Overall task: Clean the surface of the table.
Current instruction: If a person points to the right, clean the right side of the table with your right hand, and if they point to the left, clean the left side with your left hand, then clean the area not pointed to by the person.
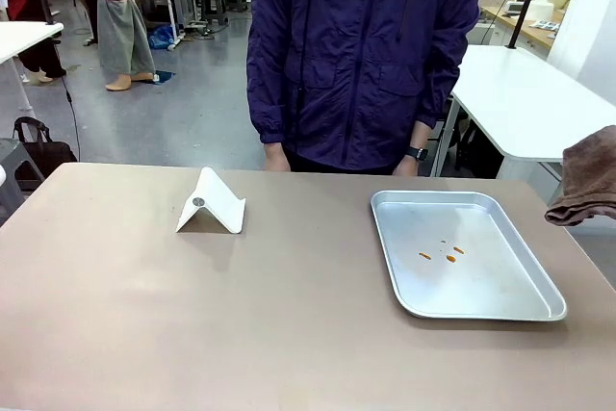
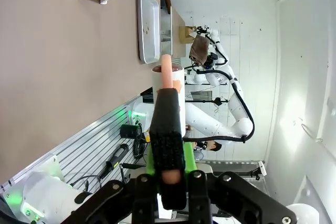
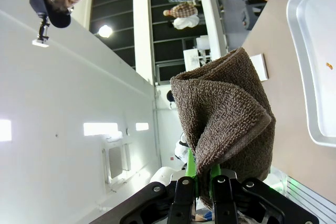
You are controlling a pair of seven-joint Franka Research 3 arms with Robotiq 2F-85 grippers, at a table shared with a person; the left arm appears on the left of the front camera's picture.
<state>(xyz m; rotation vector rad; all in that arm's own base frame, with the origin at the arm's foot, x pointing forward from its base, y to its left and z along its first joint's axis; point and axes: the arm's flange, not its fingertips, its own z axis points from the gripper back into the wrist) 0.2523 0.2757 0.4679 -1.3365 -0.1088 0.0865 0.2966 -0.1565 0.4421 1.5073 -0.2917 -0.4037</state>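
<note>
The taupe-brown table [image 1: 192,324] spreads across the front view and runs down the left of the left wrist view as the table [image 2: 58,77]. My right gripper [image 3: 199,176] is shut on a folded brown towel [image 3: 226,119]. That towel [image 1: 587,185] hangs in the air past the table's right edge, beside the tray. In the left wrist view the towel [image 2: 198,51] shows far off on the right arm. My left gripper [image 2: 168,95] is off the table's side, fingers shut on a pinkish item, with its tip showing past them.
A shallow silver tray [image 1: 539,303] lies on the table's right half with a few orange crumbs [image 1: 441,255] in it. A white folded stand [image 1: 212,204] sits at the back left. A person in a dark purple jacket [image 1: 361,55] stands at the far edge.
</note>
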